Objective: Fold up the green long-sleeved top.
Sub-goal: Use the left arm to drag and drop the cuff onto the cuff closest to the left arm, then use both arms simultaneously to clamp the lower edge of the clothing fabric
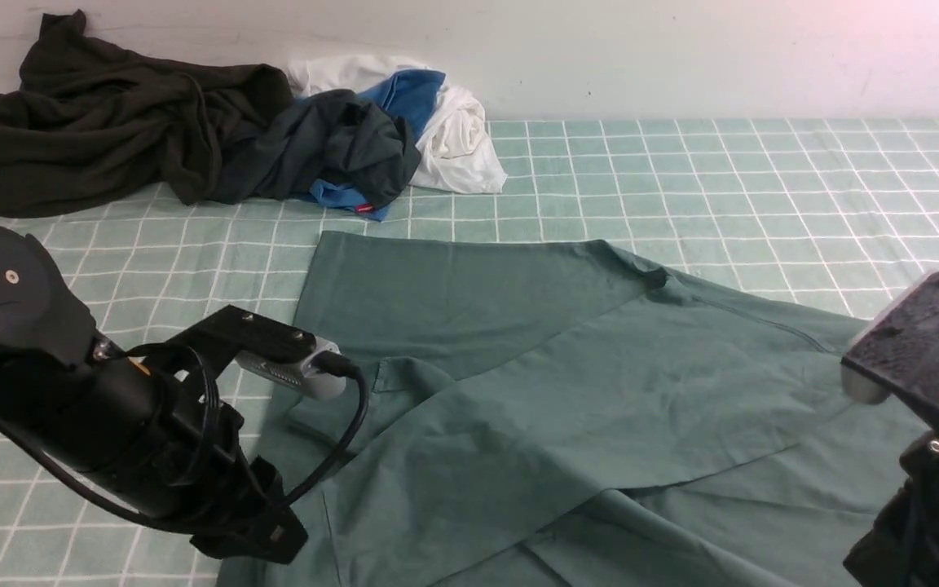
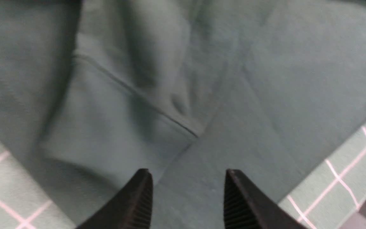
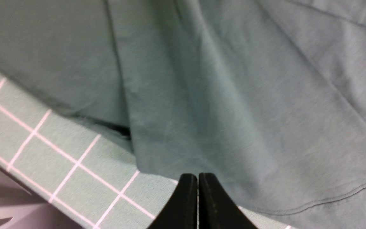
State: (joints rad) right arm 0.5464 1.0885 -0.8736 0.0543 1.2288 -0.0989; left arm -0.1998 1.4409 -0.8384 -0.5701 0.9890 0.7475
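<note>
Checked cloth forms the work surface; the green top lies from centre toward 6 o'clock, partly folded over itself. We find the left claw spread above a seam, the right claw pressed together and empty. A fingertip snagging the fabric could drag the fold open.

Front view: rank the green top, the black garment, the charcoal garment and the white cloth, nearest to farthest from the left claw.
1. The green top, directly beneath the left claw.
2. The black garment, back left, and the charcoal garment beside it: too close to call.
3. The white cloth, at the back, farther right.
</note>
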